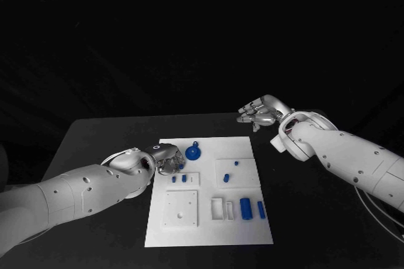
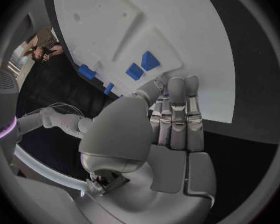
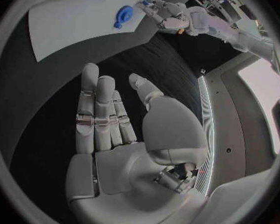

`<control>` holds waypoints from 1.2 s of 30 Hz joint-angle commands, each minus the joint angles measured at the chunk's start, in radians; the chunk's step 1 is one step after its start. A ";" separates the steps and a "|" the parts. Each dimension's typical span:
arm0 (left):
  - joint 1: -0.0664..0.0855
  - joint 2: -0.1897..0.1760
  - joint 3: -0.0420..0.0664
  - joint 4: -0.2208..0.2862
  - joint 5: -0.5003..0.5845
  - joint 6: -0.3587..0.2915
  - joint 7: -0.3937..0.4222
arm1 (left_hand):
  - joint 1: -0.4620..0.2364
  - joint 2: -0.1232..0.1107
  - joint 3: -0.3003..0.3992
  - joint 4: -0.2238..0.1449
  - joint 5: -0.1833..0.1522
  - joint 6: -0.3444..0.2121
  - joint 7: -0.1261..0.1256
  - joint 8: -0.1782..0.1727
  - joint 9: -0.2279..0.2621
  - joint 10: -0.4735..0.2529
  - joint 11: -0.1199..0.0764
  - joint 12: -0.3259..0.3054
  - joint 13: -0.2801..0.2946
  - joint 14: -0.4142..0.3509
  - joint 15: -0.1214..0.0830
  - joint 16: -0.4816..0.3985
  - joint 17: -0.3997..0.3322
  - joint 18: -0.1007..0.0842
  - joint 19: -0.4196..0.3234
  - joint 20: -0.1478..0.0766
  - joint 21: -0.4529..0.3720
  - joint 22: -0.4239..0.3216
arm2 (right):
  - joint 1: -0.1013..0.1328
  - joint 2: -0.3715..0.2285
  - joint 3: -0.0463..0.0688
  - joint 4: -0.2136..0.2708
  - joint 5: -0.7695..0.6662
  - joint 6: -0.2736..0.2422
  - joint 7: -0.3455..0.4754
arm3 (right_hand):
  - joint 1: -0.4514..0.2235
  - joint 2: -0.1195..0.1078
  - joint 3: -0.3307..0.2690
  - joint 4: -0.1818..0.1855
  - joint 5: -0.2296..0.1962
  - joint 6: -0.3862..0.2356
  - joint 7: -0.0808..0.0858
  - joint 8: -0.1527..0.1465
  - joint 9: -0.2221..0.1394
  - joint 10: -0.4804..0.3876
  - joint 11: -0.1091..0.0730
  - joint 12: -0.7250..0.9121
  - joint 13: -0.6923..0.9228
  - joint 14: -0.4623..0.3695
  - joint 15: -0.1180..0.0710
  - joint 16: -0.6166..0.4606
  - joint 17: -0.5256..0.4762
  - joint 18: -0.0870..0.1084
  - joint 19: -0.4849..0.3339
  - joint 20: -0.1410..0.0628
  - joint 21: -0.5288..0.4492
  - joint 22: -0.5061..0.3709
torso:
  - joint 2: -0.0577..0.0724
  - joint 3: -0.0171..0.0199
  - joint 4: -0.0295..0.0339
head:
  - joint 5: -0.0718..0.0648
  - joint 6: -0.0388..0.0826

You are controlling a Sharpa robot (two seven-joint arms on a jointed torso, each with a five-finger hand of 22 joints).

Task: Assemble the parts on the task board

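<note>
The left hand (image 1: 166,158) is held over the task board's (image 1: 211,222) left edge, fingers curled down towards the thumb, nothing gripped. The right hand (image 1: 261,112) is raised beyond the board's far right corner, fingers apart and empty, above bare black table (image 1: 101,135). Blue parts (image 1: 246,208) are spread across the board.

black counter (image 1: 101,135), matte, dark surface. one item lies directly on it: the white task board (image 1: 211,228), rectangular, flat, near the counter's middle, long side running away from the robot. bare counter shows on both sides of the board and beyond its far edge. right wrist view: the board's near corner sits flush on the dark counter top (image 3: 53,74). left wrist view: board edge (image 2: 221,104) against black counter.
</note>
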 commanded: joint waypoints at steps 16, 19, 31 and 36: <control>-0.003 -0.026 0.010 -0.046 0.019 -0.038 -0.005 | 0.037 0.005 -0.006 -0.018 -0.009 0.009 0.017 -0.001 0.000 -0.065 0.064 -0.005 -0.005 -0.007 0.007 -0.003 -0.013 0.025 -0.007 0.016 0.017 0.028 | -0.004 -0.021 0.000 0.029 -0.089 0.079 -0.003 | 0.051 0.003 0.033 -0.047 -0.026 0.056 -0.008 0.004 0.001 0.020 -0.009 -0.003 -0.002 0.003 -0.005 0.012 -0.005 0.025 0.038 0.000 0.021 -0.007 | -0.001 0.0004 0.0004 | 0.005 0.006; 0.000 -0.037 0.029 -0.050 0.055 -0.067 0.013 | 0.032 0.000 0.037 -0.032 -0.007 0.039 0.031 0.000 0.001 -0.031 0.056 -0.003 -0.005 -0.031 0.001 -0.037 -0.028 0.018 -0.033 0.010 0.033 0.028 | -0.012 -0.033 0.000 0.050 -0.159 0.108 -0.010 | 0.046 0.007 0.071 -0.063 -0.028 0.083 -0.017 0.004 0.002 0.069 -0.023 -0.001 -0.001 0.010 -0.015 0.019 0.000 0.021 0.040 -0.008 0.032 0.001 | -0.001 0.0003 -0.0015 | 0.003 0.009; 0.065 -0.104 0.074 -0.008 0.567 0.023 0.100 | -0.030 -0.007 0.077 -0.002 0.007 0.053 0.049 -0.002 0.000 -0.011 0.057 -0.005 -0.005 -0.070 0.011 -0.356 -0.152 -0.022 -0.129 0.018 -0.082 -0.040 | -0.028 -0.075 -0.045 0.142 -0.434 0.182 -0.039 | 0.025 0.004 0.130 -0.091 -0.046 0.122 -0.028 0.003 0.001 0.087 -0.030 -0.010 -0.001 0.024 -0.019 0.029 0.010 0.002 0.038 -0.020 0.069 0.026 | -0.002 0.0003 -0.0016 | 0.000 0.026; 0.097 -0.147 0.079 0.050 0.817 0.059 0.152 | -0.054 -0.004 0.063 0.026 0.010 0.043 0.051 -0.001 0.001 -0.030 0.070 -0.004 -0.004 -0.126 0.056 -0.611 -0.253 -0.044 -0.208 0.059 -0.231 -0.159 | -0.039 -0.082 -0.072 0.176 -0.549 0.185 -0.066 | 0.020 -0.007 0.120 -0.086 -0.079 0.122 -0.028 0.002 0.001 0.062 -0.024 -0.010 -0.001 0.027 -0.015 0.027 0.009 0.002 0.038 -0.016 0.071 0.023 | -0.001 -0.0002 0.0005 | 0.001 0.031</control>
